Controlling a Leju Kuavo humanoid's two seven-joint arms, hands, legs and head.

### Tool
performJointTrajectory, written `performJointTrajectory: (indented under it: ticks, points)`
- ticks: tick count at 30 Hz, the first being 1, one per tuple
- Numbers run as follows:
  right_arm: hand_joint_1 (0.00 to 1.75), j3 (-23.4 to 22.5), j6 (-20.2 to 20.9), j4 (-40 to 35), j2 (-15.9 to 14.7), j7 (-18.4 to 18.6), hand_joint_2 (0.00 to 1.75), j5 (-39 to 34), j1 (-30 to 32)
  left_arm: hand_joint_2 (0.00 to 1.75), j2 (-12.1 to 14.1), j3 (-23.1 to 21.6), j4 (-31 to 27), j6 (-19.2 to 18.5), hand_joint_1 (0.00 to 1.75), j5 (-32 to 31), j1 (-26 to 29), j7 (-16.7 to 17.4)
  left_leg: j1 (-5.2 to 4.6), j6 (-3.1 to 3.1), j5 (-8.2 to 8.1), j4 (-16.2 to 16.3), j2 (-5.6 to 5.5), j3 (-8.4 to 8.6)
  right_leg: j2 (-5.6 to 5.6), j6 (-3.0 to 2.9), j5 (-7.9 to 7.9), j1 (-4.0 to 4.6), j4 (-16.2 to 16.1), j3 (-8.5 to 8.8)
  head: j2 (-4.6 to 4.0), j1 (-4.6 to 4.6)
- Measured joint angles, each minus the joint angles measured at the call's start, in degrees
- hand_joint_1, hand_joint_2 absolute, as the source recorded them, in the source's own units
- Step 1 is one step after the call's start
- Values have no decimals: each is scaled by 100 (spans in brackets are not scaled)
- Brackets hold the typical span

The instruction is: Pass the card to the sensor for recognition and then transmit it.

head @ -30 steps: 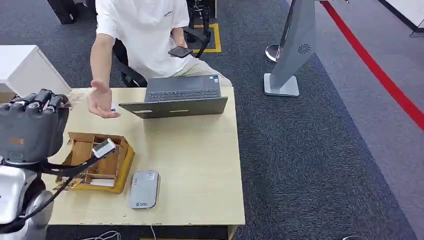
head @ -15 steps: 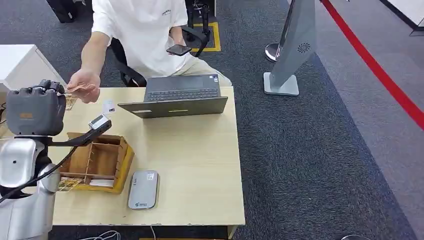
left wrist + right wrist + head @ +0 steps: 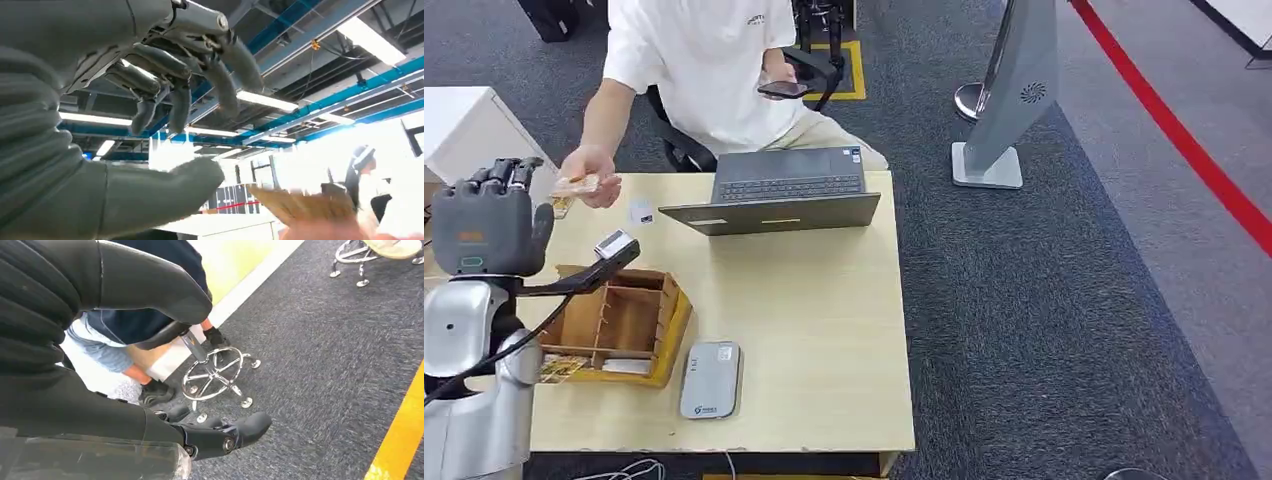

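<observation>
Card (image 3: pixel 576 186) sits pinched in a person's hand (image 3: pixel 591 172) beside the robot's raised, empty, spread-fingered left hand (image 3: pixel 489 228).

A tan card (image 3: pixel 576 186) is pinched flat in a seated person's hand (image 3: pixel 589 170) above the far left corner of the bench (image 3: pixel 824 330). The grey, rounded sensor (image 3: pixel 710 379) lies flat near the bench's front edge, well apart from the card.
</observation>
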Motion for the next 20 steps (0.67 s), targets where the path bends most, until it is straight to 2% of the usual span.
performJointTrajectory:
  ticks: [13,20]
  points:
    - [0,0,-39,2,2,-68,175,-11,67,175,-85,168,-538,146,0,367,414,-258,2,1,5,0,0,5,-1,0,2,0,3,4,0,0]
    - [0,-13,-138,4,48,-114,175,-48,139,175,29,400,-925,365,0,759,857,-547,3,0,4,-1,1,2,-1,0,1,0,4,5,0,4]
